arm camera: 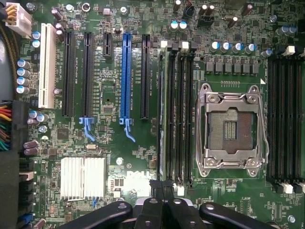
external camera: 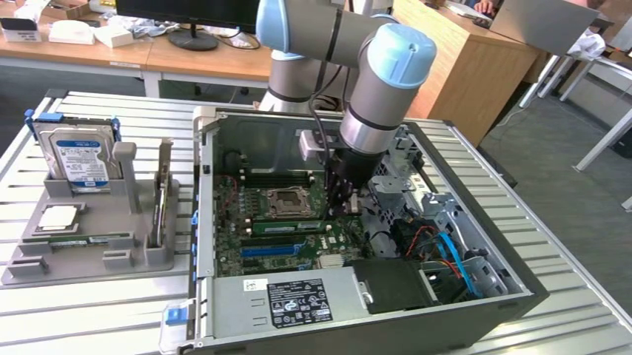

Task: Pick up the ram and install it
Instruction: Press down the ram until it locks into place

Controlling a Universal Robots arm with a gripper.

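Note:
The ram (external camera: 286, 226), a green stick with a pale label, stands on edge in a memory slot beside the CPU socket (external camera: 286, 200) inside the open computer case (external camera: 474, 314). In the wrist view the ram (arm camera: 162, 109) is seen edge-on in the slot of that bank farthest from the socket. My gripper (external camera: 339, 209) reaches down into the case just past the end of the stick. Its black fingers (arm camera: 152, 210) are pressed together with nothing between them, so the gripper (arm camera: 162, 202) is shut over the slot's end latch. Whether it touches the stick I cannot tell.
A grey fixture (external camera: 89, 255) at the exterior view's left holds a hard drive (external camera: 79, 159), an upright card (external camera: 163, 192) and a second green stick (external camera: 84, 240). A blue expansion slot (arm camera: 126, 76), a heatsink (arm camera: 83, 176), cables (external camera: 449, 251) and the power supply (external camera: 286, 303) crowd the case.

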